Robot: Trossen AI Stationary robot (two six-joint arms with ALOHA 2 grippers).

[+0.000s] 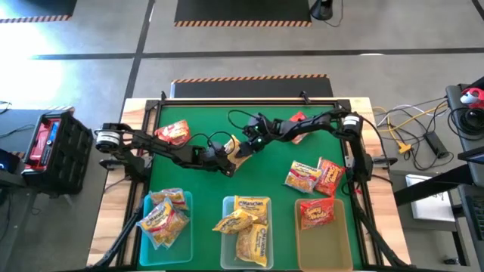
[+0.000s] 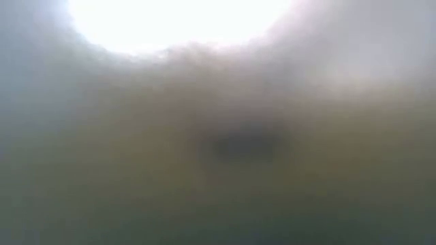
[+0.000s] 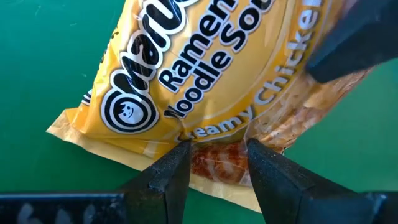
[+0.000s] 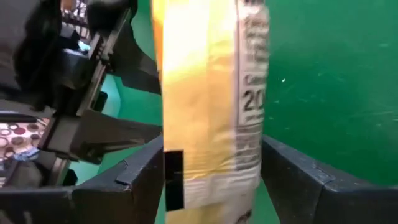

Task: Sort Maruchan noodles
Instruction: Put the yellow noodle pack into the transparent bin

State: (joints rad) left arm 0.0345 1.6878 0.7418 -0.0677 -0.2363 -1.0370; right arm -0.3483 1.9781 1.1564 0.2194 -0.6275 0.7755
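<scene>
We see the yellow packet (image 1: pixel 240 150) mid-frame over the green bench (image 1: pixel 272 162); left gripper (image 3: pixel 214 163) jaws pinch its edge, right gripper (image 4: pixel 211 171) jaws stand wide around it, not clamping.

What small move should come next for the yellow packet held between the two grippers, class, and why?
Probably the right gripper closes: its fingers stand open either side of the yellow packet, while the left gripper pinches its edge and could carry it to the middle bin of yellow packets.

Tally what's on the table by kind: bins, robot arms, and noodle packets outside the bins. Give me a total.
Bins: 3
Robot arms: 2
Noodle packets outside the bins: 5
Total: 10
</scene>
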